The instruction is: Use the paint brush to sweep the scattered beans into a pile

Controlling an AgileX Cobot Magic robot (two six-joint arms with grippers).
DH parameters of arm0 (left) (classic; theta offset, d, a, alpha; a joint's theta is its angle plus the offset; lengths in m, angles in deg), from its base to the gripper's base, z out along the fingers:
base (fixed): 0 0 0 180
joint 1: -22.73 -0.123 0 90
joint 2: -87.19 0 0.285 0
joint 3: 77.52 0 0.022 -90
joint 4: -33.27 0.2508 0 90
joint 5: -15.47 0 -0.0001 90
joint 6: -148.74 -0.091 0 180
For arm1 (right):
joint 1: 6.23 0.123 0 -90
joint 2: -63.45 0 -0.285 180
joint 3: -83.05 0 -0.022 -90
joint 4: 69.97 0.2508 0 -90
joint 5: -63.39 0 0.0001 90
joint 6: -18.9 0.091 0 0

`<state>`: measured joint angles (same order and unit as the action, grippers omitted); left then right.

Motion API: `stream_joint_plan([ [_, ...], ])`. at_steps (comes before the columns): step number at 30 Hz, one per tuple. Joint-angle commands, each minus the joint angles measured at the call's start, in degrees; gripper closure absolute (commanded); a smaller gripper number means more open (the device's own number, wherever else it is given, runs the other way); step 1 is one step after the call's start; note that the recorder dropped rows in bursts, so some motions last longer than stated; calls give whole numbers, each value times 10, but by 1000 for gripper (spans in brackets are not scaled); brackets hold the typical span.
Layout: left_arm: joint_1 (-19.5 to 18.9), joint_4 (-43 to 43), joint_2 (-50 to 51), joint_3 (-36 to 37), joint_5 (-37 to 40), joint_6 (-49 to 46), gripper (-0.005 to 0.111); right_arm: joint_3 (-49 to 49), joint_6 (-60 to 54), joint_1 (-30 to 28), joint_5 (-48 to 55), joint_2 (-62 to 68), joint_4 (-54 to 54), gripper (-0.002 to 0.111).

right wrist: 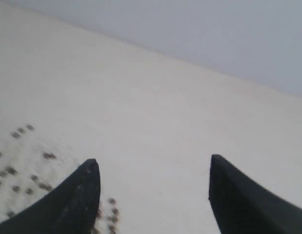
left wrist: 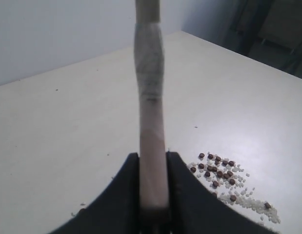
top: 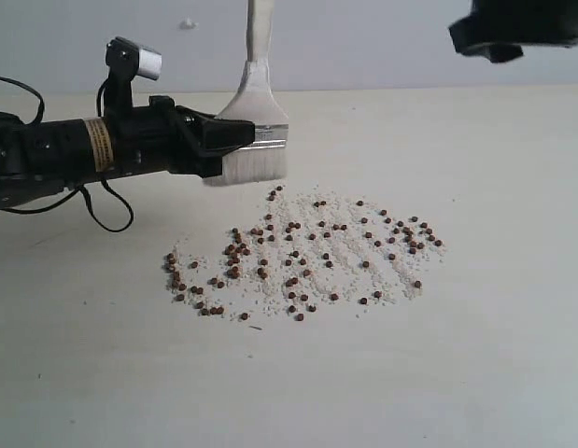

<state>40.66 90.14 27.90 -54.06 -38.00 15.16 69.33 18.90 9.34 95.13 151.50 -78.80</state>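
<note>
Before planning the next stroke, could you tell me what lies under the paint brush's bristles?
Beans and crumbs show below the paint brush in the left gripper. Anything under the bristle tips is in view.

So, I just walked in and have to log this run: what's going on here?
The left gripper is shut on the paint brush, holding it upright with its bristles down in the air above the scatter. The beans lie spread across the table among whitish crumbs, not gathered into a pile yet. The right gripper hangs open above the table, holding nothing.
</note>
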Motion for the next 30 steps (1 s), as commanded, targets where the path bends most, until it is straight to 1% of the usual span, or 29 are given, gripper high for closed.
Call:
stream_joint_plan([
  [1,-1,-4,-2,-4,-9,7,107,38,145,-4,139,35,-198,52],
  [2,-1,-4,-2,-4,-9,7,107,38,149,-4,138,36,-210,54],
  [4,-1,-1,-2,-4,-11,11,107,27,155,-4,96,36,-223,59],
  [7,-3,12,-2,-4,-12,25,107,6,214,-13,22,32,-283,66],
  [9,-7,26,-2,-4,-20,43,107,-10,292,-28,-26,30,-345,67],
  [11,-16,52,-2,-6,-45,64,107,-32,369,-45,-70,29,-403,67],
  [14,-45,143,-2,-34,-106,129,107,-68,479,-67,-152,29,-474,67],
  [16,-71,215,-2,-58,-137,179,107,-92,526,-80,-224,29,-496,67],
  [18,-91,277,-2,-76,-165,224,107,-113,557,-91,-323,29,-500,67],
  [20,-112,309,-2,-82,-165,229,107,-131,573,-101,-432,29,-495,67],
  [21,-117,318,-2,-82,-165,232,107,-136,581,-104,-491,30,-495,67],
  [25,-123,353,12,-82,-165,240,107,-142,636,-104,-649,47,-523,67],
  [30,-123,353,45,-82,-165,229,107,-142,661,-104,-839,101,-571,67],
])
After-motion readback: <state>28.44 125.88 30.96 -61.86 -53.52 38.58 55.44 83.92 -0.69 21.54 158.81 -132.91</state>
